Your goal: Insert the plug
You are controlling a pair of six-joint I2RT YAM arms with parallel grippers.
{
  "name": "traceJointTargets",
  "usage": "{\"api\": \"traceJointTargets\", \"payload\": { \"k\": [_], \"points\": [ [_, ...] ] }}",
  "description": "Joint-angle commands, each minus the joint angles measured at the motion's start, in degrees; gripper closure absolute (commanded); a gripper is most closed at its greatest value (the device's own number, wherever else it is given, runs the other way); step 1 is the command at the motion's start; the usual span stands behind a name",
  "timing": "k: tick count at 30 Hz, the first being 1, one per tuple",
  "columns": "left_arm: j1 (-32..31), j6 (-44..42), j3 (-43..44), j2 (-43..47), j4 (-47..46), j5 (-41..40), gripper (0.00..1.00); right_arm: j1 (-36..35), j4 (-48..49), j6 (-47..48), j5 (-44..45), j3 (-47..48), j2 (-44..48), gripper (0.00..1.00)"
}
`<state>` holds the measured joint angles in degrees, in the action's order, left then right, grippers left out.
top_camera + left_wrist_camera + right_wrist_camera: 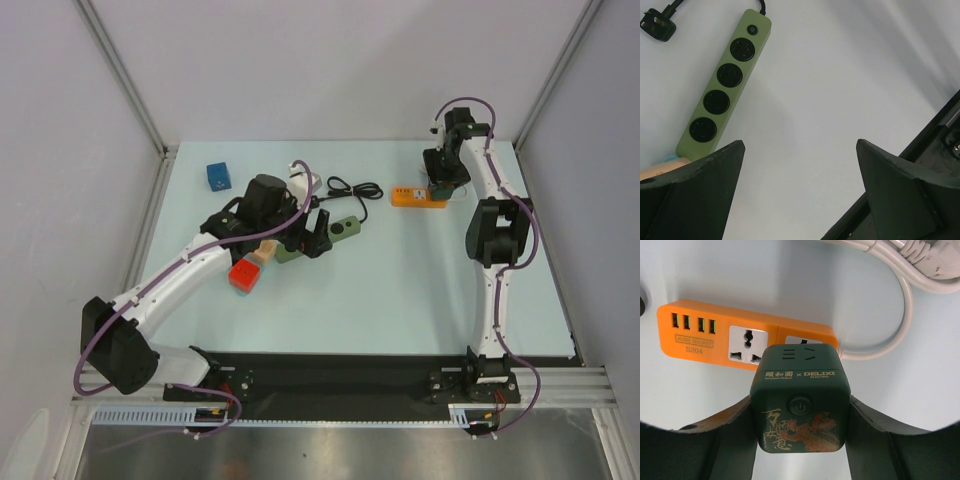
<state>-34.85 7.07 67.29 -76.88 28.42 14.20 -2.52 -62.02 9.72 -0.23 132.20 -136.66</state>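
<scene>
- a pale blue-white counter (400,290) sits boxed in by plain grey-white walls with metal corner posts; a black strip runs along its near edge where both arms are bolted.
- the right arm reaches to the far right of the counter, and the right claw (799,415) is clenched on a dark green cube plug (799,400), one finger pressed to each side.
- the cube has a round button and a gold dragon print on the face toward the wrist camera.
- the cube sits directly over the right half of an orange power strip (715,332); i cannot tell whether its pins are in a socket.
- to the left of the cube, one white socket and a row of usb ports on the strip lie uncovered; a white cable (905,305) loops off the strip's right end.
- the left claw (800,150) is released, fingers spread wide and gripping nothing, above bare counter beside a green power strip (725,85) with four round sockets.
- a black plug (657,25) lies near that strip's switch end.
- a red block (244,274) and a blue block (218,176) lie on the left side.
</scene>
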Motion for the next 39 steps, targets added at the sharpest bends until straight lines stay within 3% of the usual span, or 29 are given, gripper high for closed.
{"api": "traceJointTargets", "payload": {
  "k": [1, 9, 27, 39],
  "points": [
    [0.48, 0.49, -0.05, 1.73, -1.27, 1.18, 0.00, -0.64, 3.47, 1.80, -0.21, -2.73, 0.34, 1.00],
    [0.57, 0.40, -0.14, 1.65, -1.27, 1.01, 0.00, -0.29, 7.35, -0.22, -2.94, -5.90, -0.01, 1.00],
    [0.66, 0.58, -0.31, 2.09, -1.27, 1.01, 0.00, -2.84, -5.39, -9.45, -1.88, 4.03, -6.25, 1.00],
    [0.66, 0.84, -0.40, 1.30, -1.62, 1.71, 0.00, -3.80, -0.83, -12.53, 1.71, -3.52, -6.86, 1.00]
  ]
}}
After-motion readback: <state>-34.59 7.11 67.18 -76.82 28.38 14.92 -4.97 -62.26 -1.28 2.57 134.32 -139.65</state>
